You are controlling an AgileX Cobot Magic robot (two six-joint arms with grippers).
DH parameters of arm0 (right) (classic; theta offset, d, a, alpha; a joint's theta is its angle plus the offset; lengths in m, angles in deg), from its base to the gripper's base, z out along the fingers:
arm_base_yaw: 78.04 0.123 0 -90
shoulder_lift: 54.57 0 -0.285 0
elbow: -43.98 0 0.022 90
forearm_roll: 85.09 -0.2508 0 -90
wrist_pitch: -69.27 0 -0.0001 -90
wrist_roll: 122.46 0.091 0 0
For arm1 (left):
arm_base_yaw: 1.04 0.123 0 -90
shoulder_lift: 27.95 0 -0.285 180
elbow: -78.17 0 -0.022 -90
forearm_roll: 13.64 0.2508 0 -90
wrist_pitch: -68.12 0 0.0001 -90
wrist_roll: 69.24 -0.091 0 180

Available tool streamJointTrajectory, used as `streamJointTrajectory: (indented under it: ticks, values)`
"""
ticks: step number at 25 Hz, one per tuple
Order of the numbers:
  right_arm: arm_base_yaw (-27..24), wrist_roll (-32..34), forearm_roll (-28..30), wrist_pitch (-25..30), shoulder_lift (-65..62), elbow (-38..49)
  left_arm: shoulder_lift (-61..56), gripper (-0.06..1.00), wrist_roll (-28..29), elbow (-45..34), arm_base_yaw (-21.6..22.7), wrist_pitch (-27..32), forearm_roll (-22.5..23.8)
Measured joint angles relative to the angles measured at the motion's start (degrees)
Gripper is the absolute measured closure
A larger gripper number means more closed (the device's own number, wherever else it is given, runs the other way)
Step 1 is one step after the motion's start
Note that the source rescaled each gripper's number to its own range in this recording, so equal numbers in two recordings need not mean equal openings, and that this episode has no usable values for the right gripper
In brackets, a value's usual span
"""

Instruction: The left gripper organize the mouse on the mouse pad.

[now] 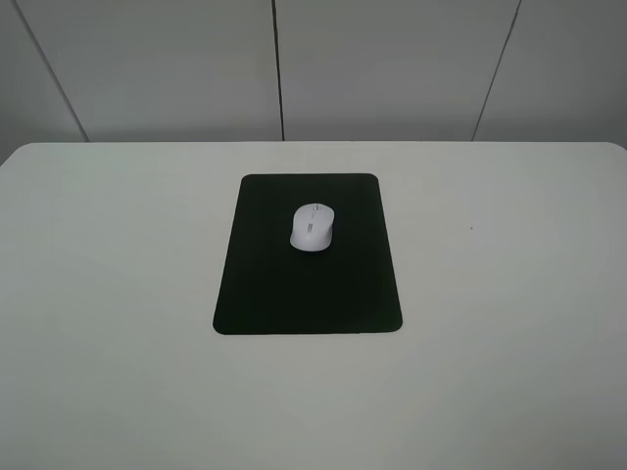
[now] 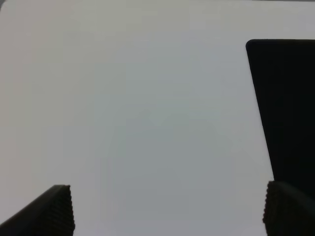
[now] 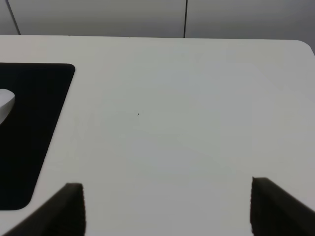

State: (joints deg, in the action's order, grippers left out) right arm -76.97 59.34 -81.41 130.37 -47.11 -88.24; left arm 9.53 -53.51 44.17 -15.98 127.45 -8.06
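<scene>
- Mouse [image 1: 312,227], white, sits on the black mouse pad [image 1: 307,284], toward its far half.
- Left hand [image 2: 167,209] spread, empty, above the white surface [image 1: 108,294].
- Right hand [image 3: 167,204] likewise spread, empty.

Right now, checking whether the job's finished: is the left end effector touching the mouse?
Apart. The left wrist view shows the left end effector open over bare table, with only the mouse pad's edge nearby. In the high view the mouse sits alone on the pad.
</scene>
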Motion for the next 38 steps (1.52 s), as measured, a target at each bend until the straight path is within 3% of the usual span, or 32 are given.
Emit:
streamJointTrajectory:
  ticks: [10,24,31,38]
  values:
    - [0.0,0.0,0.0,0.0,0.0,0.0,-13.4,-0.06,-0.6,-0.9,0.0,6.8,-0.1]
    - [0.0,0.0,0.0,0.0,0.0,0.0,-29.8,-0.06,-5.4,-13.6,0.0,4.0,-1.3]
    - [0.0,0.0,0.0,0.0,0.0,0.0,-30.1,-0.06,-10.8,-14.2,0.0,2.8,-1.3]
    - [0.0,0.0,0.0,0.0,0.0,0.0,-30.1,-0.06,-11.9,-14.2,0.4,2.8,-1.4]
